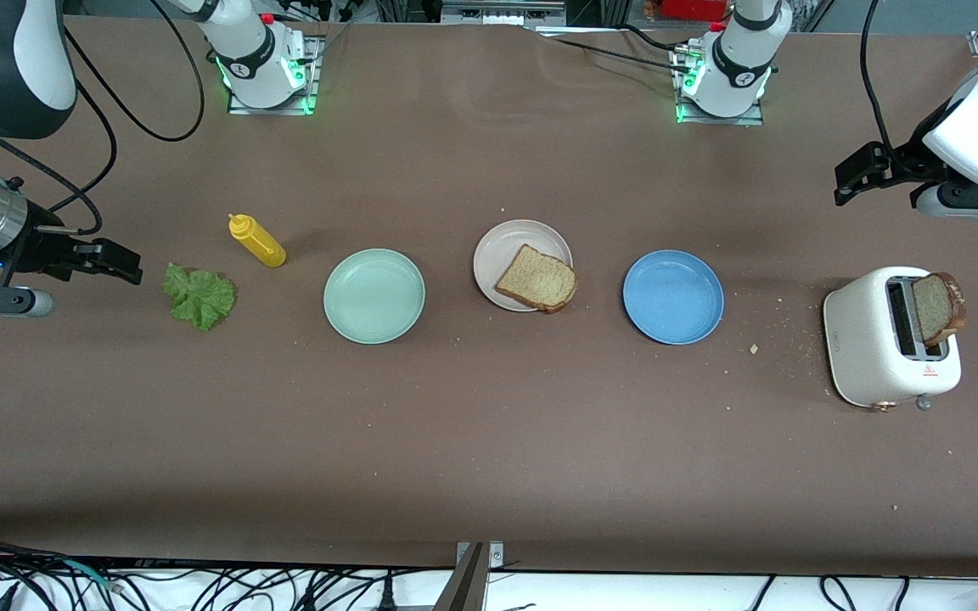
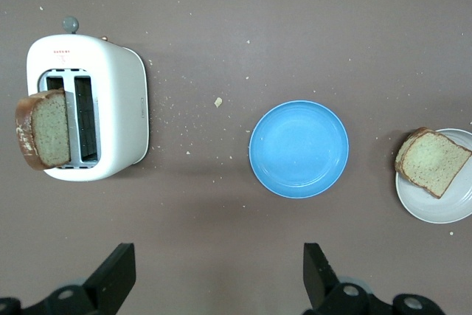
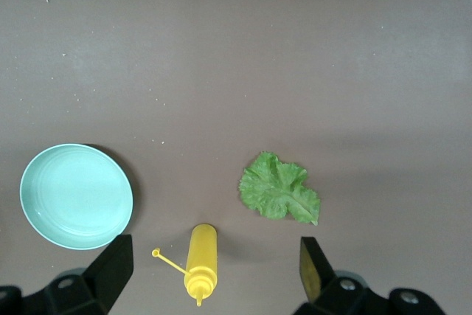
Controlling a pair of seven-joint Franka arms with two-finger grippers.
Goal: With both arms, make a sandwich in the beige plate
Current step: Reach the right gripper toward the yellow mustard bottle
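While both arms wait raised above the bench, we see the left end effector over the bench's left-arm end near the toaster, fingers apart and empty, and the right end effector over the right-arm end beside the lettuce leaf, likewise apart and empty. In mid-bench the beige plate carries one bread slice overhanging its rim, between the mint green plate and the blue plate. A second bread slice stands in the toaster. A yellow squeeze bottle lies near the lettuce.
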